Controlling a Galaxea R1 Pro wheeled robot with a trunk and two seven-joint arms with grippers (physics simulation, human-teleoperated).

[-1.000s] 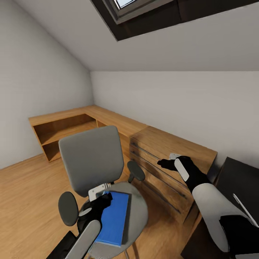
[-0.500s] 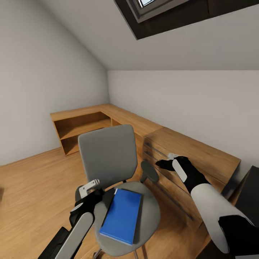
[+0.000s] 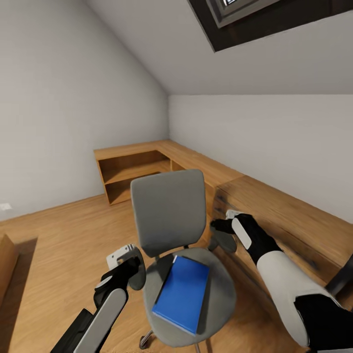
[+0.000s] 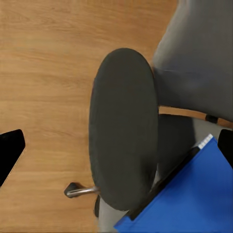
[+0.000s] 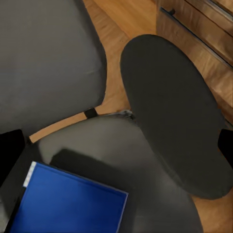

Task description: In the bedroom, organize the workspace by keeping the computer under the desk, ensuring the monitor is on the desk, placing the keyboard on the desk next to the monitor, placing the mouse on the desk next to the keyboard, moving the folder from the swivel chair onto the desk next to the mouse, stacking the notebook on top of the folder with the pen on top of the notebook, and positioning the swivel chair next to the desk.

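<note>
So the blue folder (image 3: 182, 293) is lying flat on the seat of the chair (image 3: 169, 215), low and center in the head view. The left gripper (image 3: 128, 267) hangs over the chair's left armrest (image 4: 124, 145) with its fingers spread wide. The right gripper (image 3: 219, 226) sits center-right over the other armrest (image 5: 177, 109), also spread, holding nothing, with the wooden drawers (image 3: 289, 230) just behind.

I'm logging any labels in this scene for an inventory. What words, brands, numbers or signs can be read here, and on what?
None can be read.
Blue folder on the swivel chair seat: plain cover, no title; the pale tab at its corner in the left wrist view is too small to read.
Wooden drawer unit: bare fronts, no markings.
Left gripper and right gripper: no lettering visible.
</note>
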